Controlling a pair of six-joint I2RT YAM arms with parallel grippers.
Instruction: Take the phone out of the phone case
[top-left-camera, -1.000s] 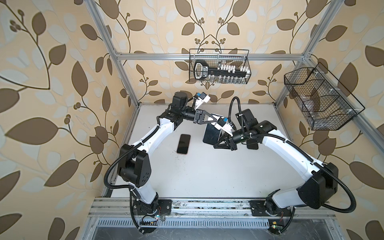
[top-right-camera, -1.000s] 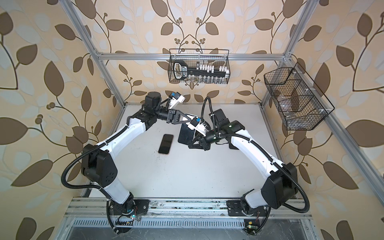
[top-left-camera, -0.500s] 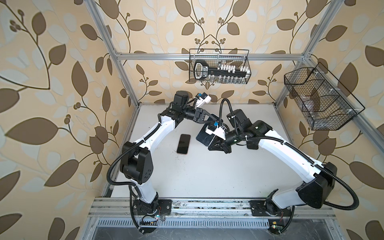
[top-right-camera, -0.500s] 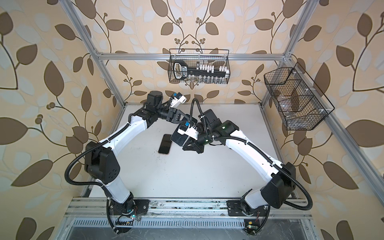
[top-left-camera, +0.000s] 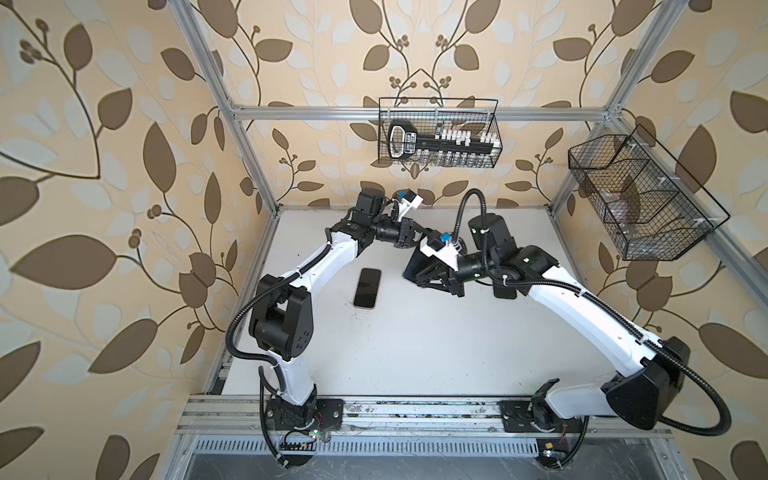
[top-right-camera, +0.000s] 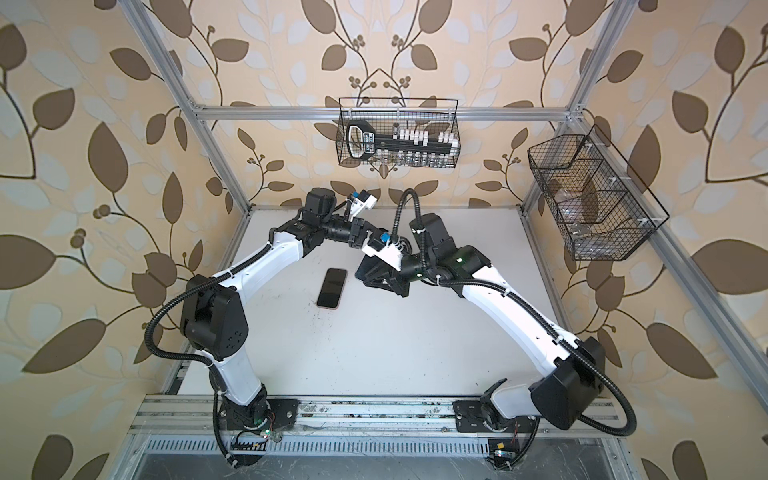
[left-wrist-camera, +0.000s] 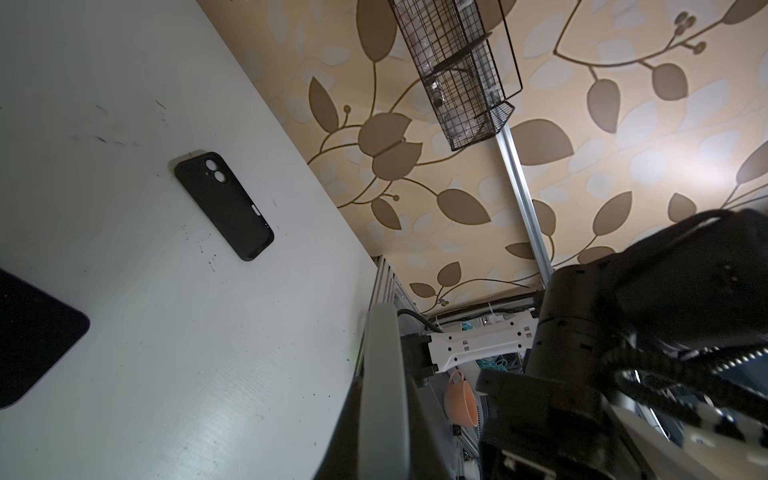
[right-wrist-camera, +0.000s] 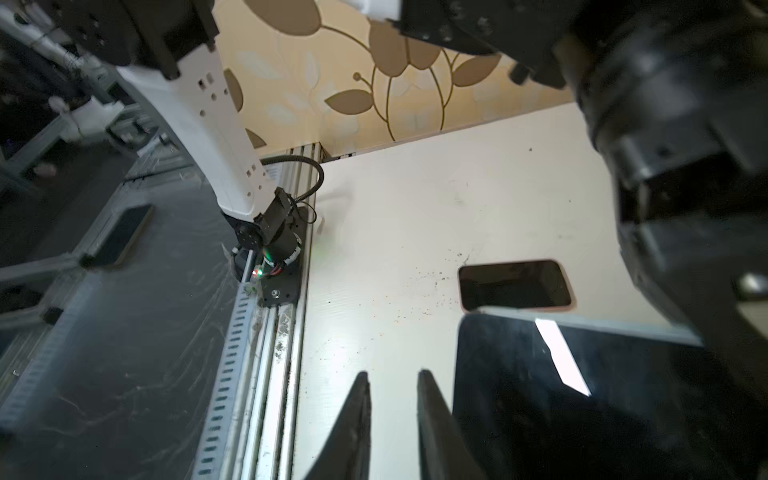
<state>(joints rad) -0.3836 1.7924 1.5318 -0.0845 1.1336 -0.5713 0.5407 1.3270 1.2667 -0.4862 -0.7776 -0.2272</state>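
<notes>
Since a second earlier the right gripper (right-wrist-camera: 393, 374) had parted its fingers (right-wrist-camera: 357, 415) to a narrow, empty gap. The label on the black tool (top-left-camera: 424, 145) in the back basket (top-left-camera: 496, 124) was unreadable. The phone (top-left-camera: 367, 287), dark-screened and pink-rimmed, lay left of frame centre in both top views. The empty black phone case (left-wrist-camera: 224, 205) lay well apart from it. The left gripper (top-left-camera: 411, 237) was clamped tight.

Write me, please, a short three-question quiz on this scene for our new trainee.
1. True or false: the phone sits inside the phone case.
2. The phone lies on the table: A) screen up, B) screen down, C) on its edge?
3. In the right wrist view, is the right end effector open or shut?
Key: 1 false, they lie apart on the table; 2 A; 3 open, with nothing between its fingers.
</notes>
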